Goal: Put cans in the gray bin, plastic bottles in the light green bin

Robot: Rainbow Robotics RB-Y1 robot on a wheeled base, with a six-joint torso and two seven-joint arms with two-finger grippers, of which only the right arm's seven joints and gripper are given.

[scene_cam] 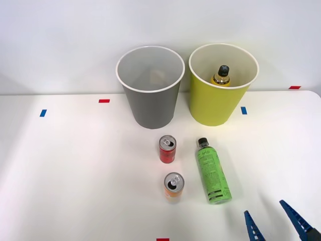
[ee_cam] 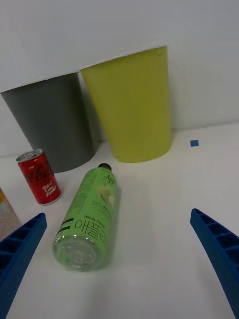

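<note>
A green-labelled plastic bottle [scene_cam: 212, 172] [ee_cam: 91, 220] lies on its side on the white table, black cap toward the bins. Left of it stand a red can [scene_cam: 167, 149] [ee_cam: 40, 178] and, nearer me, an orange can [scene_cam: 173, 187] [ee_cam: 7, 215]. At the back the gray bin [scene_cam: 151, 88] [ee_cam: 52, 122] stands beside the light green bin [scene_cam: 220, 85] [ee_cam: 131, 104], which holds an amber bottle [scene_cam: 221, 76] with a black cap. My right gripper [scene_cam: 275, 221] [ee_cam: 117, 249] is open at the table's near right, nearer me than the lying bottle's base and to its right, fingers [ee_cam: 19, 249] apart with nothing between them.
Small red [scene_cam: 104, 101] and blue [scene_cam: 244, 110] tape marks dot the white table [scene_cam: 75, 175]. A white wall rises right behind the bins. Open tabletop lies to the left and the right of the cans and bottle.
</note>
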